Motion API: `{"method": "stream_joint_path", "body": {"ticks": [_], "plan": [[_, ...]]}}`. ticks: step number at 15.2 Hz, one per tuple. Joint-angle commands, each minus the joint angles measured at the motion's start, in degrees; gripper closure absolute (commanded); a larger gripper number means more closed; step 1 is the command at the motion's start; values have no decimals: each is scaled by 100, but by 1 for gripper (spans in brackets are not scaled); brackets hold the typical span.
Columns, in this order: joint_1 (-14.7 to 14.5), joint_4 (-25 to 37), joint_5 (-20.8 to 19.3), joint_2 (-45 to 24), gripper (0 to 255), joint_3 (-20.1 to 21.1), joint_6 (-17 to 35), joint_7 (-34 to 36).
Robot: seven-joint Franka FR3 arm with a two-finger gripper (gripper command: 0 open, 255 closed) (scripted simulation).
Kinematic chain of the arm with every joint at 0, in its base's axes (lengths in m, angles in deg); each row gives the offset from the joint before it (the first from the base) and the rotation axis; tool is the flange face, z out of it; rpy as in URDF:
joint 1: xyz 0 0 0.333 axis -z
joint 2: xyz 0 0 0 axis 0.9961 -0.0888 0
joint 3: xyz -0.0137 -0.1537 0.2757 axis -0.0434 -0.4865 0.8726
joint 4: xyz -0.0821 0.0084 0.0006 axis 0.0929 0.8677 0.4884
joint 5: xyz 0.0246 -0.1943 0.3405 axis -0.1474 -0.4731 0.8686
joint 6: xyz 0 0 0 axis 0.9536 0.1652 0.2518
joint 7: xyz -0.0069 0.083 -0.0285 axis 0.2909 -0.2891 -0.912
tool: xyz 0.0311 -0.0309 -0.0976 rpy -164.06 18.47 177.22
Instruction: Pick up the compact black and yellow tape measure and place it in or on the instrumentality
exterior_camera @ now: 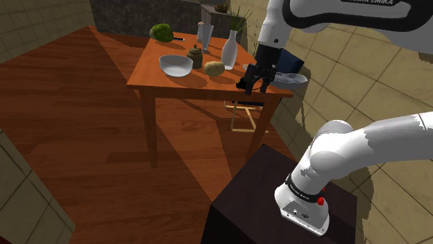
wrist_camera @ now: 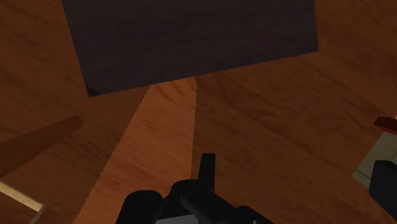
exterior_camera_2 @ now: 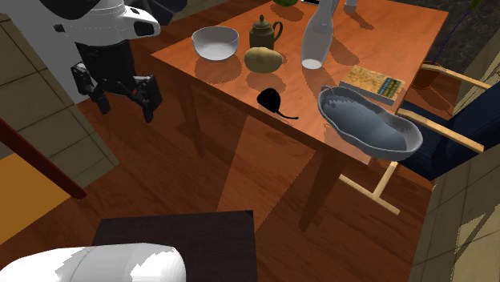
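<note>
Gripper hangs over wooden floor, beside the table at the second exterior view's left; its state, I cannot tell; grey basin sits on the table's right corner.

Small black tape measure lies near the edge of the table; grey basin close by

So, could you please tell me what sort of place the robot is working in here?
Probably a dining area in a house: a wooden table set with a bowl, a teapot and a white vase, a chair beside it, and a wood floor.
</note>
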Motion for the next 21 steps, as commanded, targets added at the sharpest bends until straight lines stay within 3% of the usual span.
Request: {"method": "stream_joint_path", "body": {"ticks": [1,7,13,21], "plan": [[0,0,0,0,0,0,0,0],[114,-304,-661,18,0,-913,555,-1510],[99,-226,-1152,-423,0,-1908,1240,-3025],[-348,478,-1159,-1612,0,-3347,2138,-5160]]}}
